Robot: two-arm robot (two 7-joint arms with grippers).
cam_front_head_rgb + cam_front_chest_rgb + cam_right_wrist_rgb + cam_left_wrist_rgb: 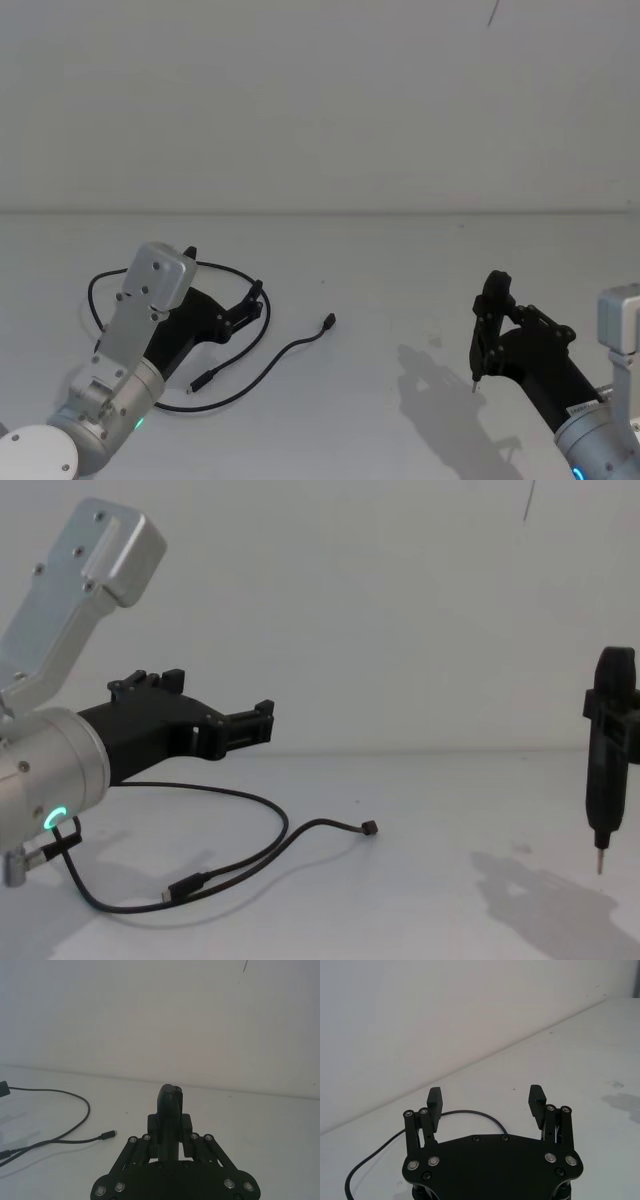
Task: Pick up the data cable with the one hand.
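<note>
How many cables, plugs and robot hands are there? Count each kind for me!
data cable: 1
plugs, one at each end of it: 2
robot hands, the left hand and the right hand: 2
Total: 5

Data cable (290,346): black along its whole length, plugs included, no markings.
Left gripper (258,300): matte black, with silver screw heads (413,1165) at the linkage joints. Left arm casing (150,290): silver-grey, with a teal-green lit ring (55,818).
Right gripper (490,300): same matte black. Right arm casing (620,320): silver-grey, with a blue light (578,472).
Worktop (400,270): plain white, with soft grey shadows (440,400).
Wall (320,100): plain off-white.
</note>
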